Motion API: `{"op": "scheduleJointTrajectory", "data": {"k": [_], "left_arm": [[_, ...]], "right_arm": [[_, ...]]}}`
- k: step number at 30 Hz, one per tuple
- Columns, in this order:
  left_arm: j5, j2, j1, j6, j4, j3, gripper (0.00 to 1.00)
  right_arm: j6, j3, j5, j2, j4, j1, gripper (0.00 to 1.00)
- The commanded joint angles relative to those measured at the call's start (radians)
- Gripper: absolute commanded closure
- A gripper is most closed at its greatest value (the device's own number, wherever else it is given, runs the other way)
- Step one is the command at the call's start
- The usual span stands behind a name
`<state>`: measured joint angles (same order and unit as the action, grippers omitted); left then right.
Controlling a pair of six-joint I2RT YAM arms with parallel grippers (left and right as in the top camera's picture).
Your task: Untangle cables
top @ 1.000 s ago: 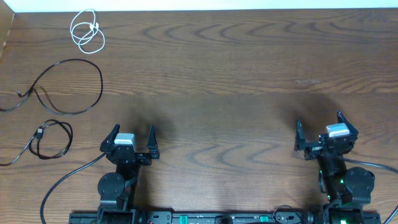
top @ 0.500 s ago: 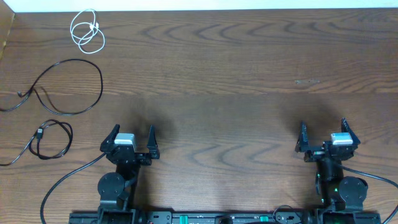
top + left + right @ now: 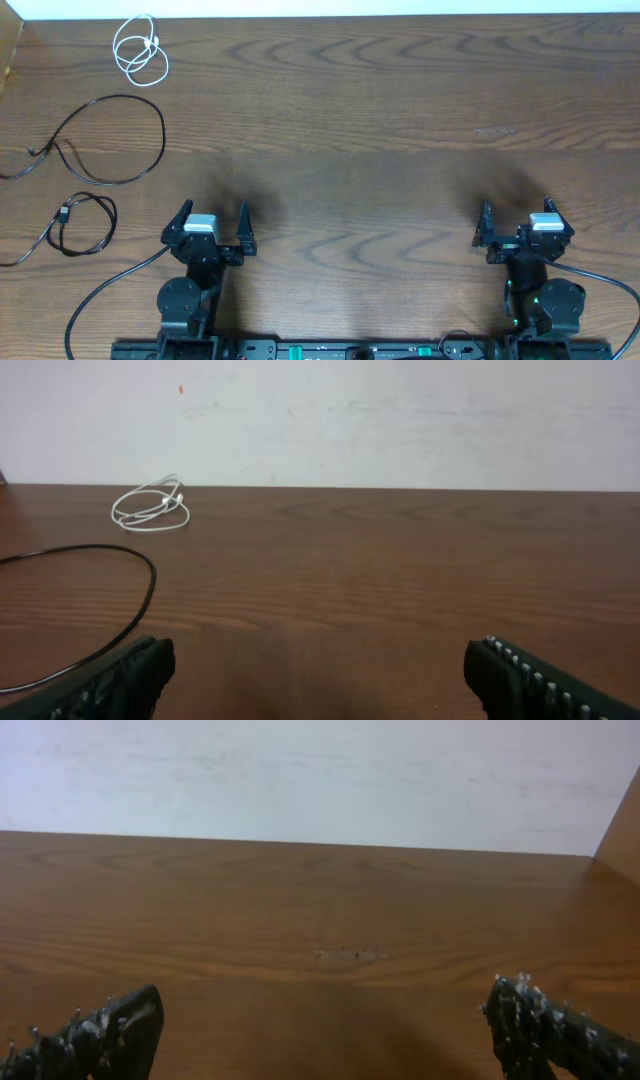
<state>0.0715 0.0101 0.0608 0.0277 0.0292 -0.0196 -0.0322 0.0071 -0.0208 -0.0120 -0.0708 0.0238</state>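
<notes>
Three cables lie apart at the table's left. The white cable (image 3: 140, 50) is coiled at the far left corner; it also shows in the left wrist view (image 3: 150, 508). A black cable (image 3: 110, 140) forms a big loop below it, partly seen in the left wrist view (image 3: 100, 605). A second black cable (image 3: 75, 225) with a small plug coils near the left edge. My left gripper (image 3: 212, 222) is open and empty at the near left, right of the cables. My right gripper (image 3: 517, 222) is open and empty at the near right.
Thick black arm cables (image 3: 100, 295) run from the grippers toward the near and right edges. A pale wall stands beyond the table's far edge (image 3: 320, 420). A small scuff marks the wood at the right (image 3: 493, 131).
My right arm has drawn back toward its base at the near edge, gripper still open. The left arm and the cables have not moved.
</notes>
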Motion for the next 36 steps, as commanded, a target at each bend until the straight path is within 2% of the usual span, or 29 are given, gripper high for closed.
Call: {"op": "scheduleJointTrajectory", "data": {"k": [1,14,36], "left_arm": [[0.006,-0.006,0.002,0.013,0.037,0.016,0.02],[0.006,-0.006,0.002,0.013,0.037,0.016,0.02],[0.006,-0.006,0.002,0.013,0.037,0.016,0.02]], "right_arm": [[0.017,-0.002,0.014,0.006,-0.005,-0.011,0.01],[0.088,-0.002,0.030,0.006,-0.008,-0.011,0.01],[0.042,-0.002,0.015,0.006,-0.005,-0.012,0.01]]}}
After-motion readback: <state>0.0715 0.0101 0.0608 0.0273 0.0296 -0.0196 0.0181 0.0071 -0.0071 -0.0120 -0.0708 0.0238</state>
